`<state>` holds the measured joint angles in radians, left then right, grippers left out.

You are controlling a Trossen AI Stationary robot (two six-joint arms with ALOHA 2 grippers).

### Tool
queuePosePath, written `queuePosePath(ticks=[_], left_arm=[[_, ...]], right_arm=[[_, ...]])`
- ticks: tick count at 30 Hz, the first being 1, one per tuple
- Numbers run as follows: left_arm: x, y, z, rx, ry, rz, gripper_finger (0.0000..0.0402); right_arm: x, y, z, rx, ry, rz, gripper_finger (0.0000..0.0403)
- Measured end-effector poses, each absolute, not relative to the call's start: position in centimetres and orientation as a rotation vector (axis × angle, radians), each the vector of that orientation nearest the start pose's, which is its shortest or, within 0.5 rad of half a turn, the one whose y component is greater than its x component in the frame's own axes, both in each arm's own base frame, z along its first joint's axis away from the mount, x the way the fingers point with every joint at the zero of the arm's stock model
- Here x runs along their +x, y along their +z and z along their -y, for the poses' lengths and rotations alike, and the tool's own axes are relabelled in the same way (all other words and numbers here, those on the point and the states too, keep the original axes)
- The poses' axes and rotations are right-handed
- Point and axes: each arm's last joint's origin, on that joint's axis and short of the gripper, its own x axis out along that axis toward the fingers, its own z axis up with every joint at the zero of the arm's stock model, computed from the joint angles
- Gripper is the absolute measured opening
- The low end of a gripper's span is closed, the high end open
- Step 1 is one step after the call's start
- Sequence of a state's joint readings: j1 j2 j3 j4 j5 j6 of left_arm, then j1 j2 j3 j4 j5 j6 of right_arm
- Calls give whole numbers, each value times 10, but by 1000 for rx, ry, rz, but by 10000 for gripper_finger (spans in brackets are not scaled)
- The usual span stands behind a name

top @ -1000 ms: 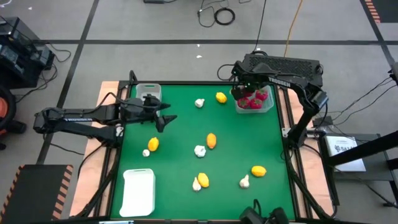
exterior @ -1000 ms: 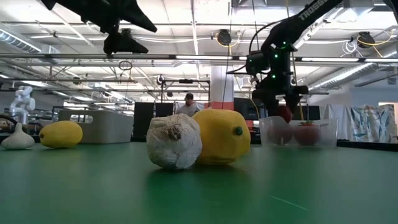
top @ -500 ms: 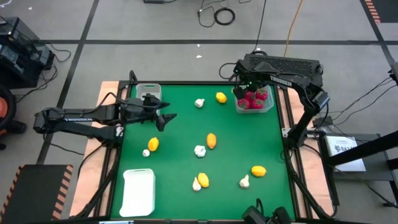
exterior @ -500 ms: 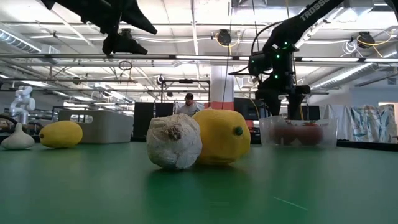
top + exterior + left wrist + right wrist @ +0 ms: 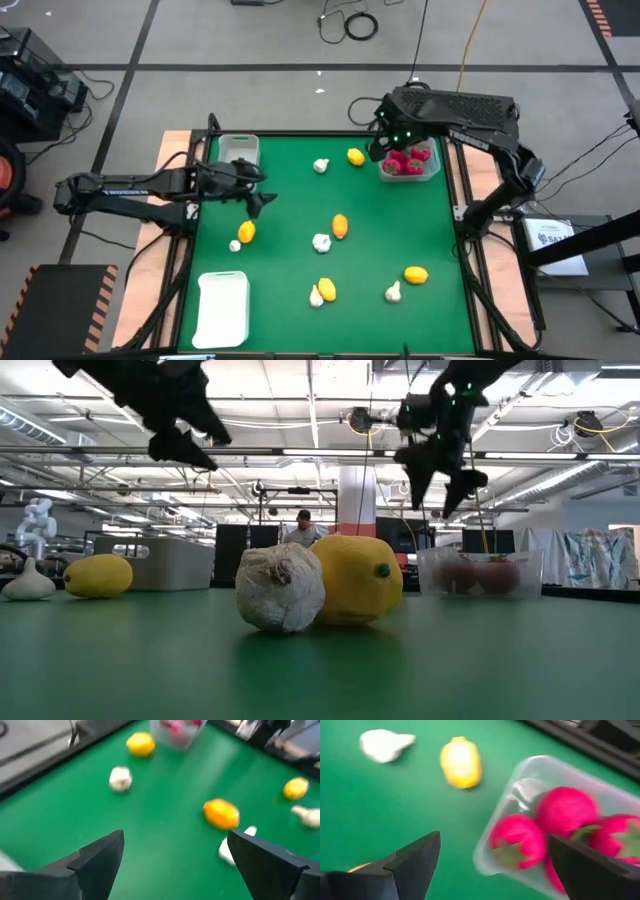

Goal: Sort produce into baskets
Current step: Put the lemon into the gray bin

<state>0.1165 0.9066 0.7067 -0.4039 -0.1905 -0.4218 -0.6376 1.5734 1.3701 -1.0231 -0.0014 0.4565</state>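
Altogether, five yellow fruits (image 5: 340, 225) and five garlic bulbs (image 5: 321, 242) dot the mat; both tools, left (image 5: 262, 196) and right (image 5: 383, 143), gape empty.

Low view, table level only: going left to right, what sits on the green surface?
Garlic bulb at the left edge → lemon → grey-white bin → big garlic bulb → big lemon touching it → clear bin of red fruits.

Overhead, table-level, two wrist cams (all share mat (image 5: 300, 270)).
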Motion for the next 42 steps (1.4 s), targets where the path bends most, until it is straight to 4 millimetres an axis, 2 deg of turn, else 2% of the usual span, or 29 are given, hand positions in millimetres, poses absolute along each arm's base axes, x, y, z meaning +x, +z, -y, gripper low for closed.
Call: queuePosePath(ticks=[3,9,15,19,31,38,42], left_arm=[[181,259,-27,-451,484,-613,361],[172,234,-28,-715,685,-828,361],[170,213,-23,-779,761,-1075,360],[180,204,-16,-803,745,-1133,360],[200,177,11,-783,723,-1261,360],[209,160,18,-756,741,-1317,360],[210,157,18,-749,749,-1332,359]], right_arm=[[258,292,158,762,-773,-1033,357],[282,295,110,727,-659,-1040,357],[295,296,81,713,-589,-1024,357],[299,297,75,697,-573,-1003,357],[301,298,75,680,-555,-976,357],[305,300,76,672,-537,-937,357],[305,300,76,658,-529,-941,357]])
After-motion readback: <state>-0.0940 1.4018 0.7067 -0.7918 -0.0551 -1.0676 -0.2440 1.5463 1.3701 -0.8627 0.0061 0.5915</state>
